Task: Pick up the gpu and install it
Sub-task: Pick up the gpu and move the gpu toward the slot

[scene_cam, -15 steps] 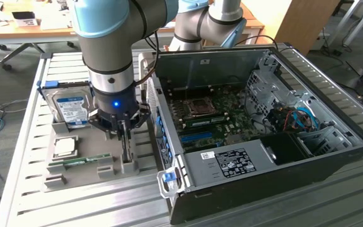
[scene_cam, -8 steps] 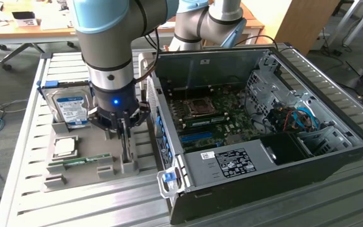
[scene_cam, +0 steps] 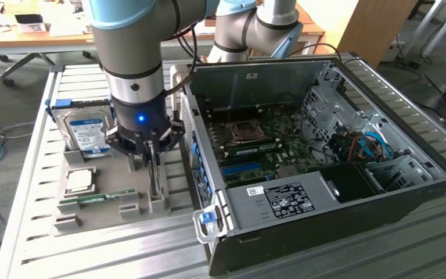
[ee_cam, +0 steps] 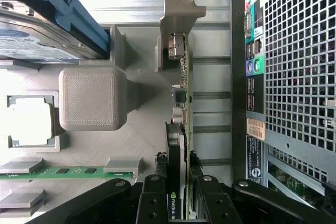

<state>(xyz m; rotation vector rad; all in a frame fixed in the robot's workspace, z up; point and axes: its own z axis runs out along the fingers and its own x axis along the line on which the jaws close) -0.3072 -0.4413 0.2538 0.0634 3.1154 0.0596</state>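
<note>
gpu (ee_cam: 181,129): black plastic cooler | holder (ee_cam: 89,98): matt grey plastic | case (ee_cam: 299,51): perforated metal

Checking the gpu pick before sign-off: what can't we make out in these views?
- gpu faces: edge-on in the wrist view; behind the end effector in the exterior view.
- gpu's lower edge: down in the grey holder, both views.
- Hard drive label text: too small, exterior view; cut off by the edge, wrist view.
</note>
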